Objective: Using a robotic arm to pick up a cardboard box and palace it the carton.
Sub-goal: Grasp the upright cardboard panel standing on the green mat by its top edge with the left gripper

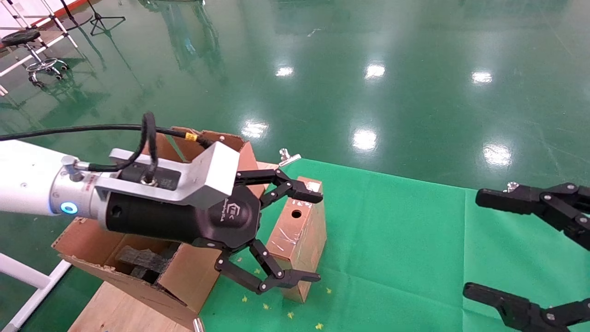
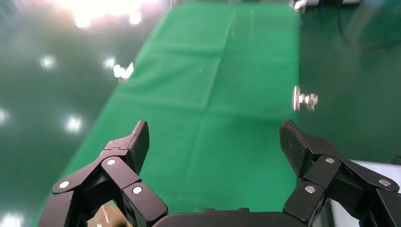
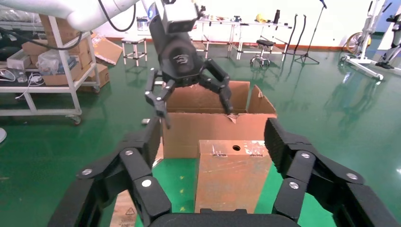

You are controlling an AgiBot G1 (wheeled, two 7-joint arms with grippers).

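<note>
The cardboard box (image 1: pixel 299 240) stands upright on the green-covered table (image 1: pixel 405 240), just beside the carton (image 1: pixel 184 276), its holed face turned upward. It looks light and stiff, though hollow enough to dent under a hard squeeze, and the shiny tape (image 1: pixel 289 236) on it is probably slippery. The bare cardboard of the 2 broad side faces, below the taped top, seems the safest place to take hold. The left pincer (image 1: pixel 306 237) on the robotic arm (image 1: pixel 152 203) hangs over the box with its fingers spread wide, gripping nothing. The right pincer (image 1: pixel 488 244) is also spread wide and empty, well apart from the box at the table's right.
</note>
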